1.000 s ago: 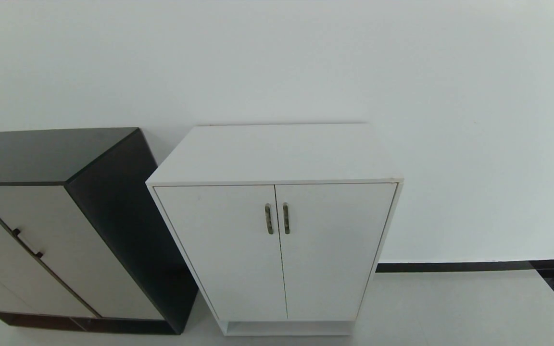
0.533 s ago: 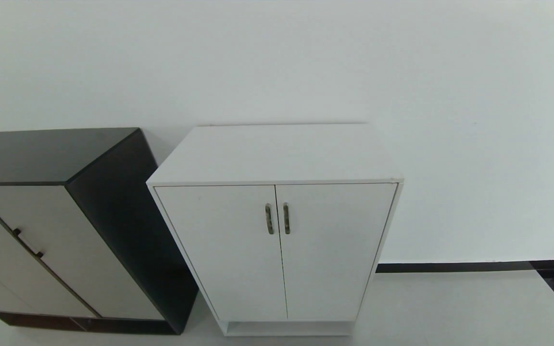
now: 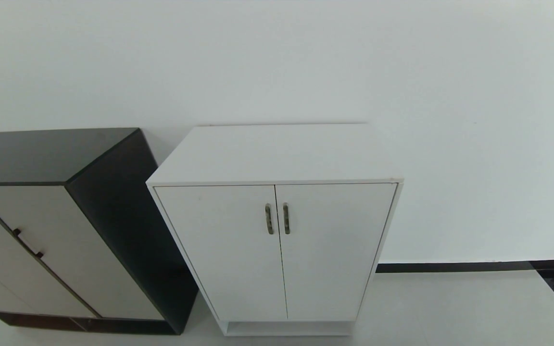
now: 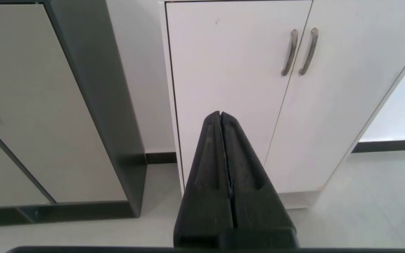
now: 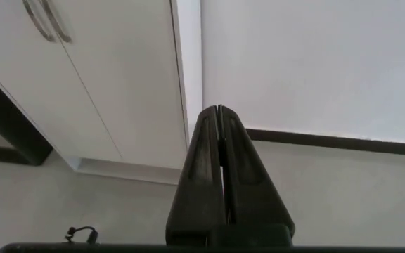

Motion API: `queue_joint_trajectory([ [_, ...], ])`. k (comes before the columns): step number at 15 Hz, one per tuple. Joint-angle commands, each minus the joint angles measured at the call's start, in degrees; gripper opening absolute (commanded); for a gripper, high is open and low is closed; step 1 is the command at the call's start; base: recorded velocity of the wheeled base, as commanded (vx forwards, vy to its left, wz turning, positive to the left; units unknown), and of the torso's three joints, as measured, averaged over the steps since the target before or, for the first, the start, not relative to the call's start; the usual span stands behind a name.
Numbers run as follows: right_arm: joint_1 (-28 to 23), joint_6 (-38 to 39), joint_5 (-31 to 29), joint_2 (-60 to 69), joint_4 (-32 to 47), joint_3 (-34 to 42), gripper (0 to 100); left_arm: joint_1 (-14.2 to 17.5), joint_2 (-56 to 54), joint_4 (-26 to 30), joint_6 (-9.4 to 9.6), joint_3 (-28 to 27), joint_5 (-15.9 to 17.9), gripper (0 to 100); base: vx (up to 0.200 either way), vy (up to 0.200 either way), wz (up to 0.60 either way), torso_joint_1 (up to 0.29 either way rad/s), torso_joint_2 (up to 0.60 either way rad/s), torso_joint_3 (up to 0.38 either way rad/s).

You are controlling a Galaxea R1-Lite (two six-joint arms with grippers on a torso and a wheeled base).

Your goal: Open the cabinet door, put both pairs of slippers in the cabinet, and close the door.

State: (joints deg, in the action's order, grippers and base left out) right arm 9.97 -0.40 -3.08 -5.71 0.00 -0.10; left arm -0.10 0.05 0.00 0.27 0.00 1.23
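Note:
A white two-door cabinet point(image 3: 277, 226) stands against the wall with both doors closed. Two metal handles point(image 3: 277, 218) sit side by side at the middle seam. In the left wrist view my left gripper point(image 4: 220, 119) is shut with nothing in it, some way off in front of the cabinet's left door point(image 4: 234, 77); the handles point(image 4: 299, 52) show up and to the side. In the right wrist view my right gripper point(image 5: 219, 112) is shut and empty, held low off the cabinet's right corner point(image 5: 181, 77), above the floor.
A black cabinet with pale doors point(image 3: 56, 230) stands close to the left of the white one, angled outward. A dark skirting strip point(image 3: 474, 265) runs along the wall on the right. Grey floor point(image 3: 450, 312) lies open to the right of the cabinet.

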Motion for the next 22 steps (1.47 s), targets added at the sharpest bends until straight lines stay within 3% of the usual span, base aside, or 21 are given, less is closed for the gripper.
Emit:
queue_joint_trajectory([
  [1, 0.49, 0.31, -0.52, 0.08, 0.0, 0.01, 0, 0.01, 0.04, 0.0, 0.0, 0.0, 0.0, 0, 0.0, 0.0, 0.0, 0.0, 0.0, 0.0],
  [2, -2.94, 0.14, -0.61, 0.08, 0.18, -0.17, 0, 0.01, 0.04, 0.0, 0.0, 0.0, 0.0, 0, 0.0, 0.0, 0.0, 0.0, 0.0, 0.0],
  [4, -16.74, -1.44, -0.08, -0.27, 0.09, -0.17, 0, 0.01, 0.04, 0.0, 0.0, 0.0, 0.0, 0, 0.0, 0.0, 0.0, 0.0, 0.0, 0.0],
  [6, -16.65, -0.65, 0.1, -0.01, 0.18, 0.01, 0, 0.01, 0.04, 0.0, 0.0, 0.0, 0.0, 0, 0.0, 0.0, 0.0, 0.0, 0.0, 0.0],
  [8, -15.68, -0.3, 5.11, -0.01, 0.09, 0.1, 0, 0.01, 0.04, 0.0, 0.0, 0.0, 0.0, 0, 0.0, 0.0, 0.0, 0.0, 0.0, 0.0],
  [10, -7.86, -0.39, 5.02, 3.24, 0.09, 0.1, 0, 0.01, 0.04, 0.0, 0.0, 0.0, 0.0, 0, 0.0, 0.0, 0.0, 0.0, 0.0, 0.0],
  [14, -9.8, -0.56, 2.03, 5.62, 0.18, 0.1, 0, 0.01, 0.04, 0.0, 0.0, 0.0, 0.0, 0, 0.0, 0.0, 0.0, 0.0, 0.0, 0.0],
  [22, -9.8, -0.74, 2.03, 5.62, 0.09, 0.1, 0, 0.01, 0.04, 0.0, 0.0, 0.0, 0.0, 0, 0.0, 0.0, 0.0, 0.0, 0.0, 0.0],
])
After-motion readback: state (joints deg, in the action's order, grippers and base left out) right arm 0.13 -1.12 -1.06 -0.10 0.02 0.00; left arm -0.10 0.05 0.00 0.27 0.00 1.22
